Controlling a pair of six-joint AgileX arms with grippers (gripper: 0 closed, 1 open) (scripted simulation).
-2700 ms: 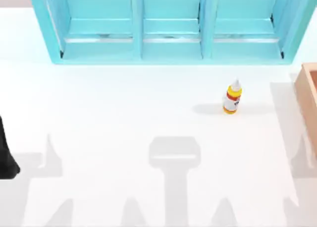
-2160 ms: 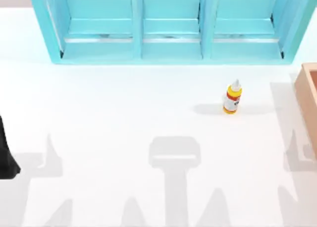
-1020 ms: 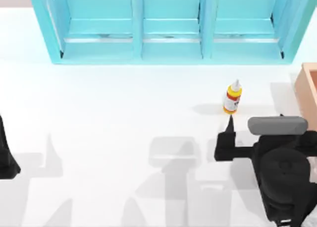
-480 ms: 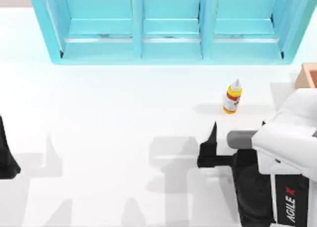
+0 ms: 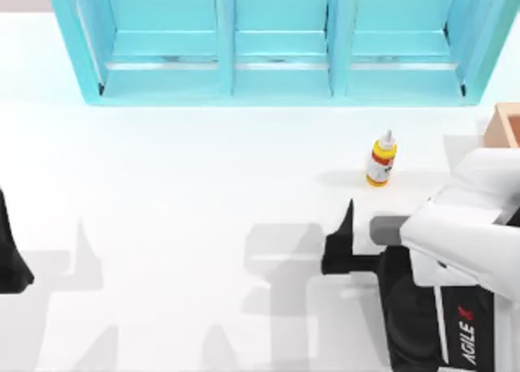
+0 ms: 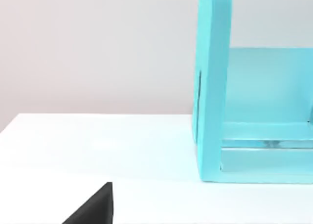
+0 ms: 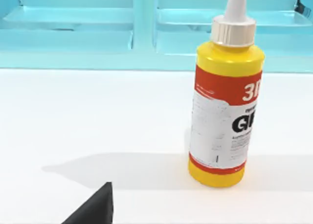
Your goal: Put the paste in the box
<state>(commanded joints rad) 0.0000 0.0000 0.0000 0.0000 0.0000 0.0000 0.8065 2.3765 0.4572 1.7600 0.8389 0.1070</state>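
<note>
**A:** White tabletop all round. What have you got nearest you?

**B:** On the near right is your right gripper, low over the table and pointing toward the far side. I cannot tell whether it is spread or pressed together, because the arm's own body covers part of it. It holds nothing. Your left gripper sits parked at the near left edge, and I cannot tell its state either.

**A:** So which step are you on?

**B:** I'd judge it the approach, with the grasp not yet made. The paste stands just beyond the right gripper and a little to its right, clear of it.

**A:** What does the next move ask of you?

**B:** Shift slightly right and ease forward so the bottle's body sits squarely inside the grip, then close on the yellow barrel, not the nozzle. After that comes a lift and a carry to the tan box at the far right edge.

**A:** How does the bottle look?

**B:** From the right wrist, the paste is upright, with a yellow body, a red-and-white label and a white pointed nozzle. It is narrow and tall, so a sideways nudge would likely tip it.

**A:** And farthest back?

**B:** A turquoise three-bay shelf unit spans the far side.
</note>
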